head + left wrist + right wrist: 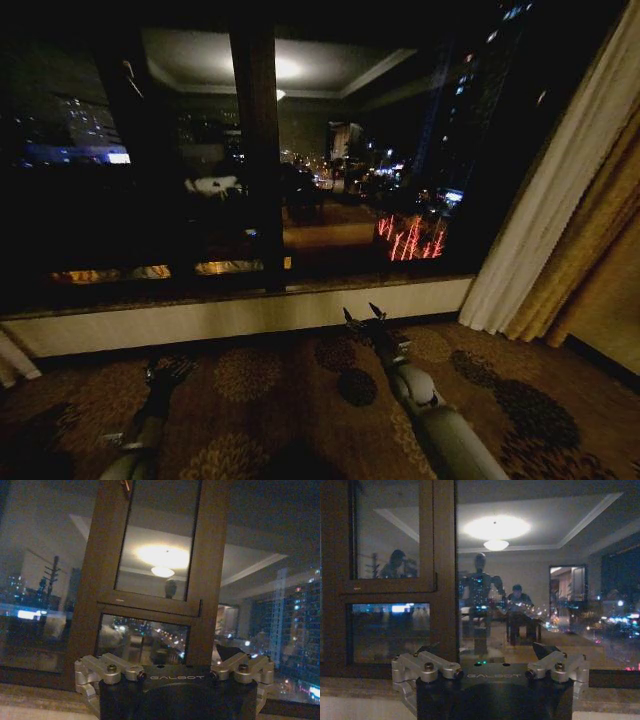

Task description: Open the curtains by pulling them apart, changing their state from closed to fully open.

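Curtains (545, 205) hang bunched at the right of the dark window (300, 160), the top cut off; a cream scrap (12, 358) shows at the left edge. Both arms sit low over the carpet (300, 390), the left gripper (168, 372) and right gripper (365, 318) with fingers apart. "GALBOT" is readable on both wrists.

cream-white sheer curtain (560, 190) beside a golden-yellow drape (590, 250). brown carpet (300, 400) with dark round floral medallions. dark brown window frame (258, 150).
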